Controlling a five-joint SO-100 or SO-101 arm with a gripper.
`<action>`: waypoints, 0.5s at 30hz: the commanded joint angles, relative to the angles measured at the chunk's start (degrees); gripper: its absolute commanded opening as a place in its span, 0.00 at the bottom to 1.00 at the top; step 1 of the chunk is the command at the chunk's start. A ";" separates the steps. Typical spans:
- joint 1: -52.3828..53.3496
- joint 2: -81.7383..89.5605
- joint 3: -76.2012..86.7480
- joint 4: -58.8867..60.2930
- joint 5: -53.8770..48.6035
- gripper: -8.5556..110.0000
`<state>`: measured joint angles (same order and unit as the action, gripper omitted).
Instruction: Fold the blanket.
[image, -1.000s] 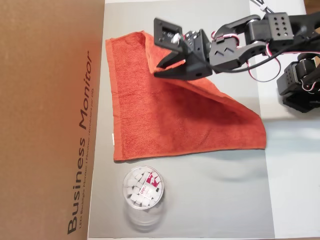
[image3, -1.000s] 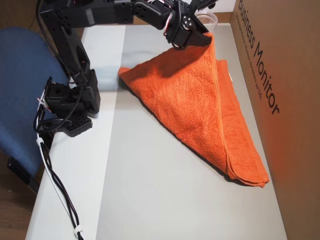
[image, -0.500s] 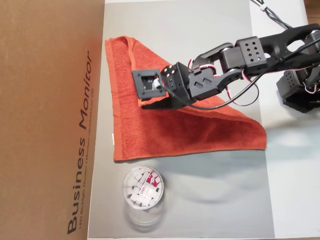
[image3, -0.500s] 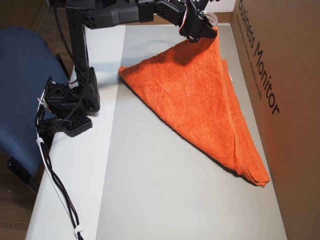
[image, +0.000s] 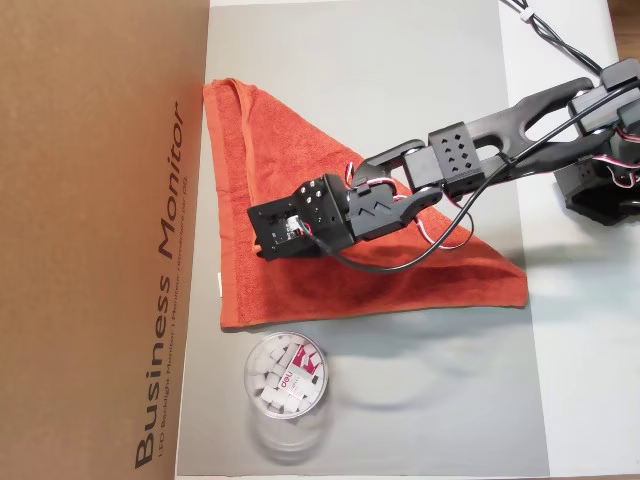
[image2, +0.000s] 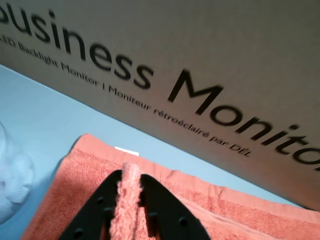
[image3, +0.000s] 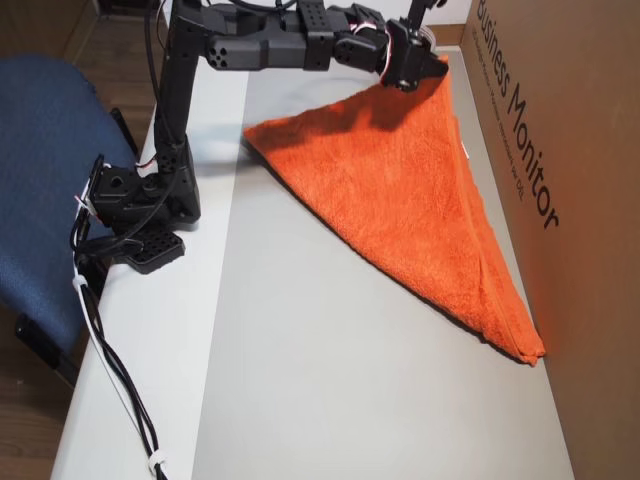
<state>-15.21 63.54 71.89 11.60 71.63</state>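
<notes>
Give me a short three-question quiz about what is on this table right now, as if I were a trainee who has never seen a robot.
1. True or false: the fingers are pinching a fold of the blanket.
2. In the overhead view where the cardboard box is on the left, what lies just below the blanket? A) a blue chair B) a clear round container of small white pieces C) a spool of wire
3. Fill in: in that view the blanket is folded into a rough ____ shape.

Key: 1 true; 2 B; 3 triangle.
</notes>
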 joint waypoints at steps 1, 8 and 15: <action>-0.79 -0.97 -3.69 -2.20 -0.44 0.07; -1.23 -5.89 -3.69 -3.43 -0.44 0.07; -2.11 -9.84 -3.69 -3.43 -0.44 0.07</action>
<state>-17.23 53.61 71.19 9.40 71.63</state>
